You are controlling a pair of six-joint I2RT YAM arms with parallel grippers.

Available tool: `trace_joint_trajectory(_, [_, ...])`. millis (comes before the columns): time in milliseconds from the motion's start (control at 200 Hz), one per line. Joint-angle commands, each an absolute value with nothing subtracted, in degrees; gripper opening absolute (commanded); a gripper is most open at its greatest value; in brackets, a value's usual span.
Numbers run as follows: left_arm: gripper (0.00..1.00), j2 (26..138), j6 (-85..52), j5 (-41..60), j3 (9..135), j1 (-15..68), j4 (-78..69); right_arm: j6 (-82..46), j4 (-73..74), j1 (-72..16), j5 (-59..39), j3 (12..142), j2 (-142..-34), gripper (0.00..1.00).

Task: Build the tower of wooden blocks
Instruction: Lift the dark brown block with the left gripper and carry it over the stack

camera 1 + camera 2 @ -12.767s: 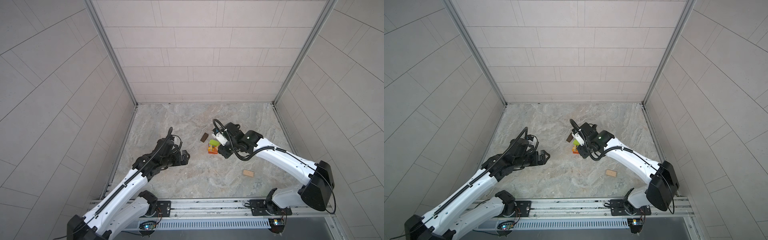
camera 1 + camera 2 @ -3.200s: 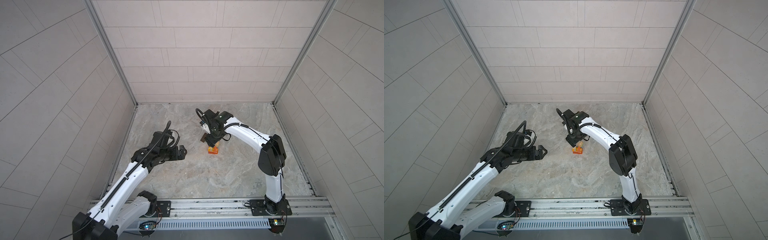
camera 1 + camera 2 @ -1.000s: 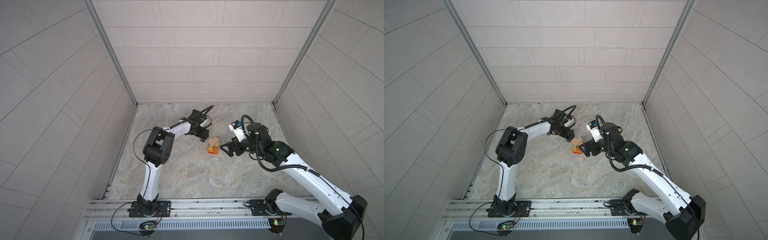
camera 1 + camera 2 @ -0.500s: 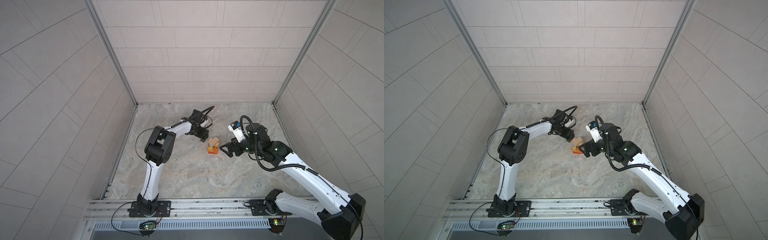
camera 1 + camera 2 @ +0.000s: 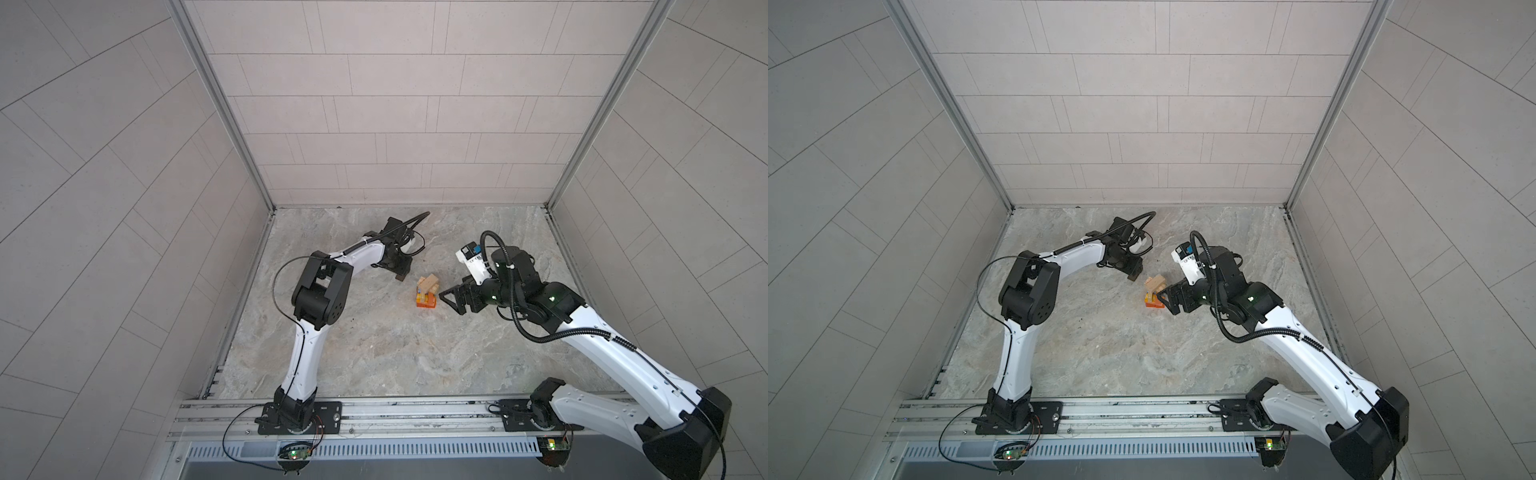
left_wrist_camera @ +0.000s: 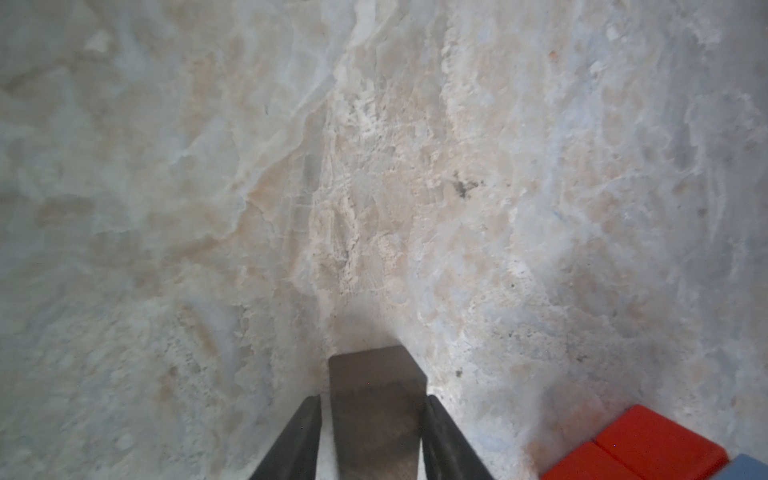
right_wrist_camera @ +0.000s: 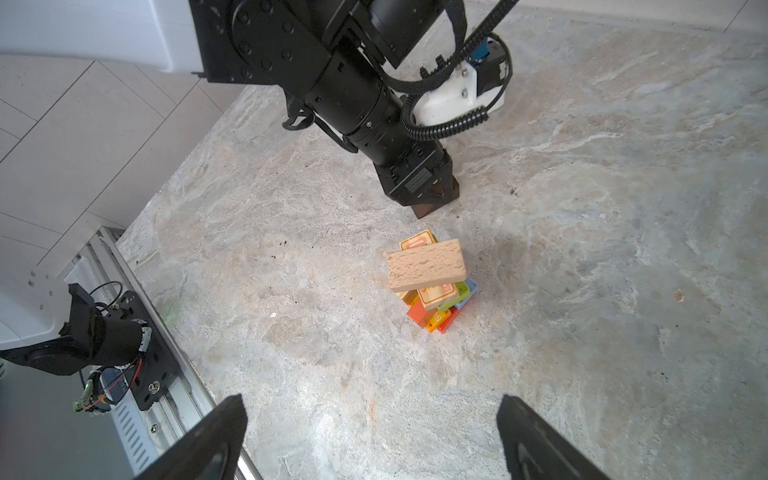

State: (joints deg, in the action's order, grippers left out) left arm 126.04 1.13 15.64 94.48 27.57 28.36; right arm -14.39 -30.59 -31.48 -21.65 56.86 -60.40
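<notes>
A small tower (image 5: 427, 291) of coloured wood blocks stands near the middle of the marble-patterned bench (image 5: 374, 353), slightly toward the back wall. In the right wrist view the tower (image 7: 432, 286) shows red and orange blocks at the base, green and light blue ones above them, then a yellow printed block, and a natural tan block (image 7: 426, 264) lying crosswise on top, overhanging the layers beneath.

Just beside the tower, on the side toward the back-left, a dark brown block (image 5: 401, 275) lies on the bench. The left gripper (image 5: 400, 272) points down at it with its two fingers on either side of the block. In the left wrist view the dark brown block (image 6: 378, 411) sits between the black fingers (image 6: 297, 440); one finger seems to touch it and a thin gap shows at the other, so I cannot tell whether the grasp is firm. The red base blocks (image 6: 648, 444) appear at the corner of that view.

The right gripper (image 5: 451, 297) hovers close on the tower's other side, facing it, fingers spread wide with nothing between them. In the right wrist view its fingertips (image 7: 220, 432) frame bare bench, with the tower further ahead.
</notes>
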Motion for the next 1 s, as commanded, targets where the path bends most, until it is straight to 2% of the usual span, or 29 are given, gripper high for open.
trace_joint_trajectory(0, [0.36,126.07,1.32,13.32,95.54,27.95,30.37,-13.89,-29.71,-31.59,-21.62,56.24,-59.94,0.95])
trace_joint_trajectory(140, [0.31,124.26,1.66,12.0,95.52,27.87,32.01,-14.24,-29.71,-31.48,-20.71,56.01,-60.05,0.95])
trace_joint_trajectory(340, [0.31,118.91,2.46,11.03,96.77,27.75,36.32,-16.57,-28.52,-29.94,-21.33,54.12,-60.26,0.96])
trace_joint_trajectory(756, [0.31,102.23,2.2,11.8,97.32,29.83,43.11,-26.65,-21.93,-16.77,-24.97,44.1,-55.21,0.96])
trace_joint_trajectory(996, [0.31,98.62,-0.27,9.68,98.26,35.11,47.21,-31.41,-14.45,-11.09,-26.76,35.99,-53.69,0.97])
